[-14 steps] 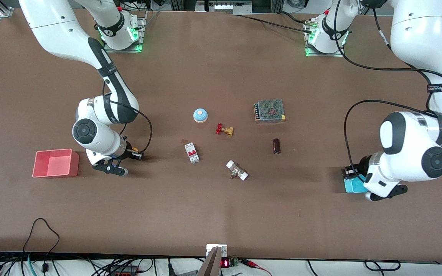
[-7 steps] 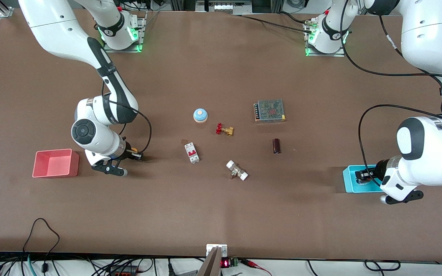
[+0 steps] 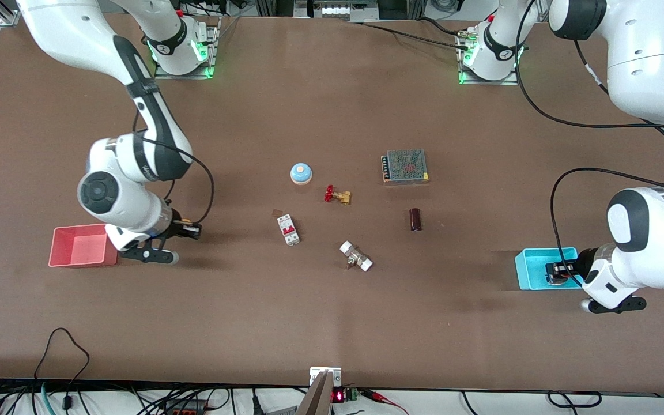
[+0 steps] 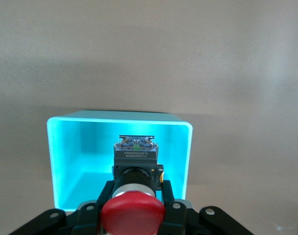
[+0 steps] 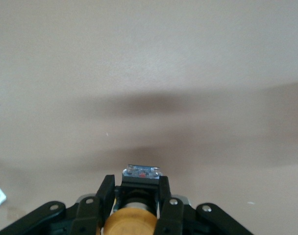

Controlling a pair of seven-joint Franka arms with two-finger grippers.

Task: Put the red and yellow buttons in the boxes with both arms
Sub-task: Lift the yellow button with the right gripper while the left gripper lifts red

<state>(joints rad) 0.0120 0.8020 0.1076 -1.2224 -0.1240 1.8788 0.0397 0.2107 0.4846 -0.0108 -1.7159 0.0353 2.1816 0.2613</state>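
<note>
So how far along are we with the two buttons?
Nothing is dropped yet. The left gripper holds the red button over the cyan box, ready to release. The right gripper holds the yellow button over bare table beside the pink-red box; it has yet to get over that box. Both releases remain.

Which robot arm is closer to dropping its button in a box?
Probably the left. The left gripper holds the red button right over the cyan box. The right gripper holds the yellow button over bare table beside the pink box.
</note>
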